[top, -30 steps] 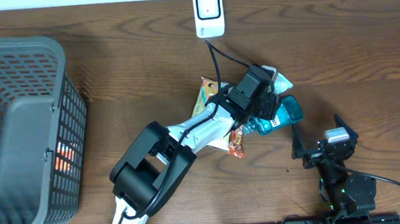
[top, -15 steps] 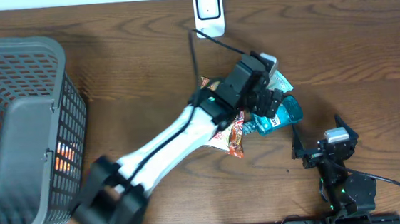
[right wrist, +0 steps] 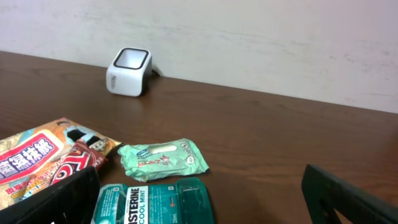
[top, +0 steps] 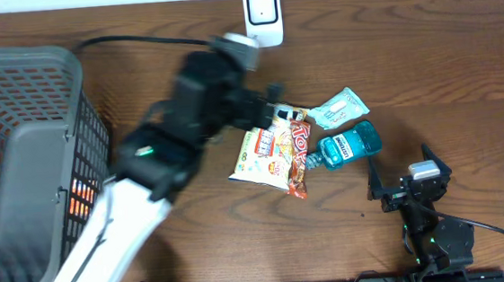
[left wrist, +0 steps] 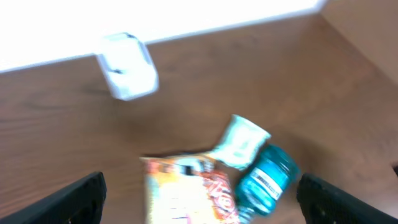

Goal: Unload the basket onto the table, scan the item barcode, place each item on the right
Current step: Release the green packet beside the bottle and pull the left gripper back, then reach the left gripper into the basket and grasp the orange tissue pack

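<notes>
Several items lie in a pile mid-table: a yellow snack bag [top: 262, 154], a red wrapper [top: 298, 155], a teal mouthwash bottle [top: 347, 144] and a green packet [top: 340, 109]. The white barcode scanner [top: 262, 16] stands at the far edge. My left gripper [top: 265, 102] is blurred with motion, just left of and above the pile. In the left wrist view it is open [left wrist: 199, 190] with nothing held, over the snack bag [left wrist: 186, 193] and bottle [left wrist: 267, 180]. My right gripper [top: 413, 182] rests open to the right of the bottle [right wrist: 155, 202], holding nothing [right wrist: 200, 186].
A grey mesh basket [top: 29, 167] fills the left side, with something orange showing through its wall. The left arm's cable [top: 127, 41] arcs over the table toward the basket. The scanner [right wrist: 129, 71] sits against the back wall.
My left gripper opened and swung up and left away from the pile, empty. The snack bag, wrapper and bottle now lie uncovered. The right arm has not moved.
</notes>
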